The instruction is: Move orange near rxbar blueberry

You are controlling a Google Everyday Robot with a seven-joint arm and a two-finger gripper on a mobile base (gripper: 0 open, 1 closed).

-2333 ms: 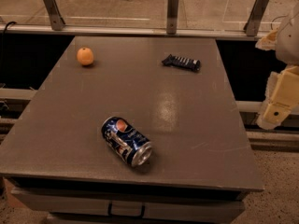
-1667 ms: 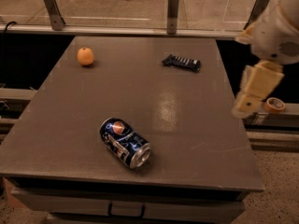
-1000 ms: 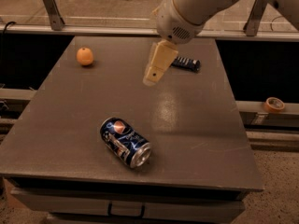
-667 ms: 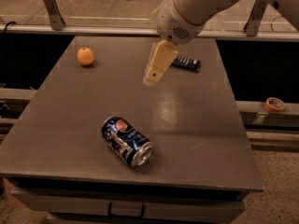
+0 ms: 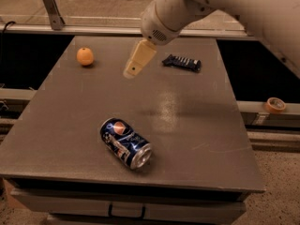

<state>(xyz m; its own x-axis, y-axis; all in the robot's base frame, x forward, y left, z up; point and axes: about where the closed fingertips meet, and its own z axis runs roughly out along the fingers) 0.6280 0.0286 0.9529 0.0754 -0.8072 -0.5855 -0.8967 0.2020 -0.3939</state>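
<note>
Camera view: the table [image 5: 56, 139] is seen from its near edge, from a little above.
Orange: the orange [image 5: 85, 56] sits on the far left part of the table, alone and touched by nothing.
Bar: the bar [image 5: 182, 62] lies flat on the far right part, well apart from the orange.
Can: a blue can [image 5: 125, 143] lies on its side in the near middle, away from both.
Tape: a roll of tape [image 5: 275, 105] rests on a ledge beyond the right edge of the table.
Gripper: the gripper [image 5: 138, 60] hangs above the far middle of the table, between the orange and the bar and a little nearer to the bar. It points down and to the left.
Jaws: only one pale finger shape shows, so I cannot tell if they are apart or together. It carries nothing.
Step in hand: I judge this as the approach to the orange. No grasp is made yet and the fruit is not moved.
Next move: the gripper needs to travel left and a little farther, then go down over the orange with the jaws wide enough for the round fruit.
After that: the orange should be carried right and put down just beside the bar, not on it.
Care: the orange can roll if one finger pushes it first.
</note>
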